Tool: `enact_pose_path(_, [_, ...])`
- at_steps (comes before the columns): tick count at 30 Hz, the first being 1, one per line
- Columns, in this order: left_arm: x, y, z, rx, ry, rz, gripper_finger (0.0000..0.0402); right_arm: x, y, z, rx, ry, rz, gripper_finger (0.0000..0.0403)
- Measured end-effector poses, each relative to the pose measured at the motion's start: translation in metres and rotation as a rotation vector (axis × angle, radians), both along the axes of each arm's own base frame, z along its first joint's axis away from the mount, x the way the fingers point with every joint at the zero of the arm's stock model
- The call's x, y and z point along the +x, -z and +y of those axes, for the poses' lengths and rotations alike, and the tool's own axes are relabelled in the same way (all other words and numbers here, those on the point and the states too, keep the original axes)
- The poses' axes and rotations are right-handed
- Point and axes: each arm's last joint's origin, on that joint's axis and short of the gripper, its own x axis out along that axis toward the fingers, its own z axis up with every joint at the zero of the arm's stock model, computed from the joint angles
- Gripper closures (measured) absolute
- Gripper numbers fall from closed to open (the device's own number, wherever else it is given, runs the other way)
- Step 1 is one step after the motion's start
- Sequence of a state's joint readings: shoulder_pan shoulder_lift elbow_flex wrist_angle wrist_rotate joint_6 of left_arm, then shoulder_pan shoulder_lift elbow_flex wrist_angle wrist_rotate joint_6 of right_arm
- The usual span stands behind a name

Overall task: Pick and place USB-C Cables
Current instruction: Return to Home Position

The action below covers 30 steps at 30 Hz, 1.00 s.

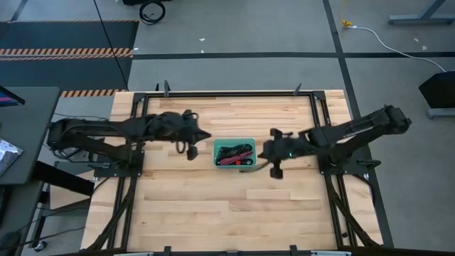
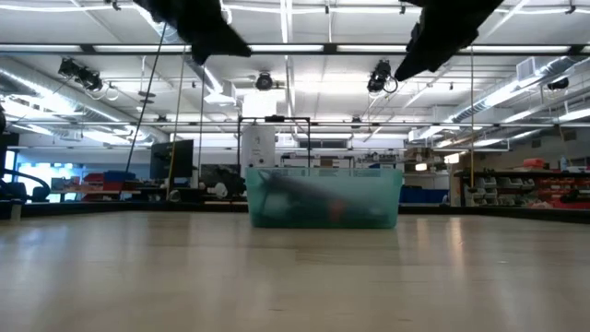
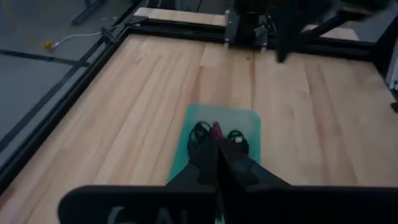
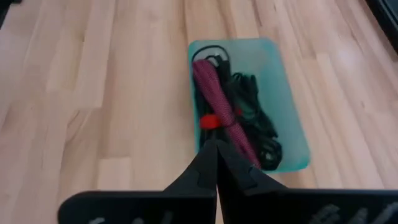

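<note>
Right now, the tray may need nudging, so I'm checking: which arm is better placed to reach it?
Right, narrowly. In the high view the right gripper hangs beside the middle of the teal tray's side; the left gripper hangs off its corner. Both are shut and raised, so either must descend first.

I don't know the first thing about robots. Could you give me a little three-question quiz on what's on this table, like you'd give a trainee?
1. True or false: the teal tray is empty.
2. Pick one: the magenta-red cable lies (A) on the bare table, (B) inside the tray with the black cables, (C) between a gripper's fingers.
3. Fill in: the left gripper and the right gripper both hang above the table holding nothing, with their fingers ____ (open or shut).

Key: 1 false, it holds cables. 2 B. 3 shut.
</note>
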<state>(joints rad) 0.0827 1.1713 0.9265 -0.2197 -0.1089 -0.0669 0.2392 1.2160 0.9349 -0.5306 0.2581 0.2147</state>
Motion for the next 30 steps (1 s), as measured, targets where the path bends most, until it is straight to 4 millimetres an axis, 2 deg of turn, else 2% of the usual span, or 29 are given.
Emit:
enact_pose_path(4, [-0.031,0.019,-0.003,-0.024,-0.014,-0.010,0.0400,-0.007,-0.014,-0.021,0.022,-0.005,-0.051,0.0402])
enact_pose_path(8, [-0.067,0.041,-0.007,-0.068,-0.030,-0.081,0.0400,-0.040,-0.038,-0.031,0.033,0.017,-0.134,0.0402])
enact_pose_path(11, [-0.089,0.055,-0.010,-0.085,-0.027,-0.173,0.0401,-0.068,-0.041,-0.035,0.070,0.036,-0.210,0.0402])
enact_pose_path(17, [-0.120,0.074,-0.017,-0.094,0.012,-0.287,0.0401,-0.111,-0.007,-0.037,0.167,0.071,-0.268,0.0402])
enact_pose_path(22, [-0.134,0.084,-0.022,-0.109,0.044,-0.325,0.0401,-0.135,0.026,-0.039,0.190,0.047,-0.376,0.0402])
enact_pose_path(27, [-0.141,0.094,-0.023,-0.106,0.035,-0.353,0.0401,-0.142,0.058,-0.039,0.211,0.007,-0.592,0.0402])
enact_pose_path(30, [-0.143,0.095,-0.023,-0.103,0.038,-0.364,0.0401,-0.142,0.074,-0.038,0.244,-0.023,-0.663,0.0402])
